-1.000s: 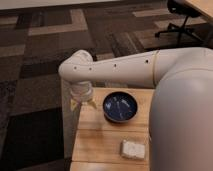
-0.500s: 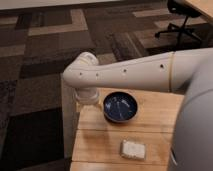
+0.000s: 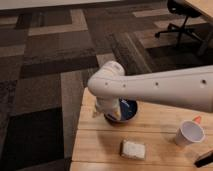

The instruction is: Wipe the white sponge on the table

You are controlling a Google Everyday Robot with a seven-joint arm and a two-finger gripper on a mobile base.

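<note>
Judged barely begun: nothing gripped, nothing rubbed.

- On the table point(image 3: 100, 145), bare planks and no trace of wiping.
- Reaching in from 3 o'clock, the arm point(image 3: 165, 90), crossing above the tabletop.
- At its end the gripper point(image 3: 107, 111), pointing down at about 10 o'clock of the tabletop and overlapping the left side of the bowl point(image 3: 129, 111). Cannot tell whether touching the bowl or above it.
- Pincer wide, holding nothing.
- Toward 5 o'clock from the gripper, and apart from it, the sponge point(image 3: 133, 149), flat on the wood near the table's 6 o'clock edge, untouched.

Left to do, by this reading: swing over to the sponge, come down, close on it, then drag it back and forth along the planks. All of the real work ahead.

Counted, largest first:
- one carpet point(image 3: 45, 75), filling 9 to 12 o'clock
- two tables, one cut off at the top right corner
- one arm
- one chair point(image 3: 180, 20), far off at 1 o'clock
- one bowl, blue, near the table's middle
- one cup point(image 3: 189, 134), white, at 3 o'clock of the sponge, well apart
- one sponge
- one gripper
- one dark thing point(image 3: 205, 160), cut off at the 5 o'clock corner, kind unclear
- one orange tip point(image 3: 197, 120), just behind the cup, kind unclear
</note>
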